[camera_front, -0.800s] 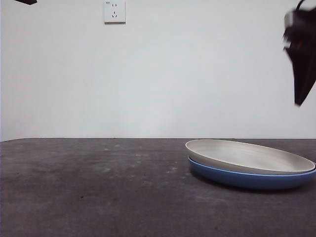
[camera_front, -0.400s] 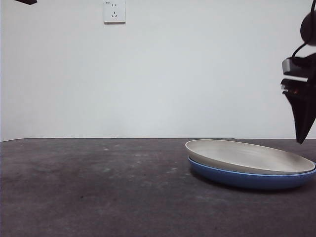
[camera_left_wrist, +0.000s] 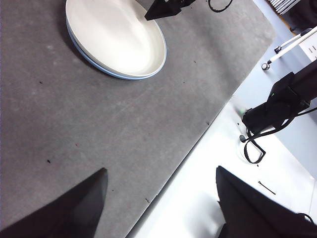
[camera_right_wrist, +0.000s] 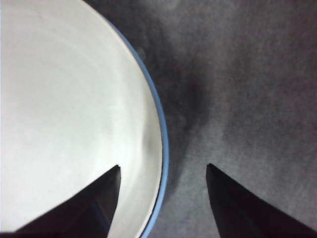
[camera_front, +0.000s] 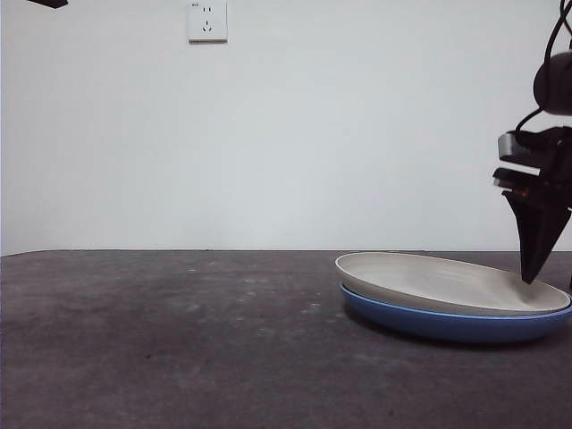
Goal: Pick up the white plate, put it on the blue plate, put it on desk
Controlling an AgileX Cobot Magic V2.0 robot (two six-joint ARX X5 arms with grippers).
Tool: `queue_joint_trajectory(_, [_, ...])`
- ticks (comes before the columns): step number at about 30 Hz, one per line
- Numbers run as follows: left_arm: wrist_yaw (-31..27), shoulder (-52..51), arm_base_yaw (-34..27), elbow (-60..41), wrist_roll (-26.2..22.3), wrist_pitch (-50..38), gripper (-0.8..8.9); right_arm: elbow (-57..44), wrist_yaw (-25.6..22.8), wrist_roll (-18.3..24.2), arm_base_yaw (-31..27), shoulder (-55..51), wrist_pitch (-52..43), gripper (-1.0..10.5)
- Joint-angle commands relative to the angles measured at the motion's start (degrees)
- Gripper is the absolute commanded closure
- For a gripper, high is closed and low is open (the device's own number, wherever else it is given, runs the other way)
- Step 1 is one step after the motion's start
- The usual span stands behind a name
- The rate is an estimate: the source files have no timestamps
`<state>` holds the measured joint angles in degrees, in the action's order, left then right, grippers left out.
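Observation:
The white plate (camera_front: 447,281) lies stacked inside the blue plate (camera_front: 447,323) on the dark grey desk (camera_front: 179,340), at the right in the front view. My right gripper (camera_front: 533,268) is open, low over the plates' right rim. In the right wrist view its jaws straddle the rim: one over the white plate (camera_right_wrist: 69,114), the other over the desk (camera_right_wrist: 247,74), with the blue plate's edge (camera_right_wrist: 164,144) between them. My left gripper (camera_left_wrist: 158,188) is open and empty, high over the desk edge, far from the plates (camera_left_wrist: 116,37).
A wall socket (camera_front: 206,20) is on the white wall behind. The left wrist view shows the desk's front edge (camera_left_wrist: 198,144), a white floor below it, and dark equipment with cables (camera_left_wrist: 277,104).
The right gripper has come down from high at the right edge to just above the plates' right rim. The plates and the left arm have not moved.

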<state>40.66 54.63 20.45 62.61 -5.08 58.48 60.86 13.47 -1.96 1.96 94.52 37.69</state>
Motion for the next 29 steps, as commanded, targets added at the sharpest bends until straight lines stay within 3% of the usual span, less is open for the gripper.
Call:
queue_joint_trajectory(1, [0.4, 0.2, 0.3, 0.5, -0.7, -0.7, 4.75, 1.0, 0.1, 0.0, 0.0, 1.8, -1.0, 6.9])
queue_joint_trajectory(17, [0.4, 0.2, 0.3, 0.5, -0.6, -1.1, 4.75, 1.0, 0.6, 0.0, 0.0, 3.6, -3.0, 9.1])
queue_joint_trajectory(29, [0.4, 0.2, 0.3, 0.5, -0.6, -1.1, 4.75, 1.0, 2.4, -0.7, -1.0, 2.9, -3.4, 9.3])
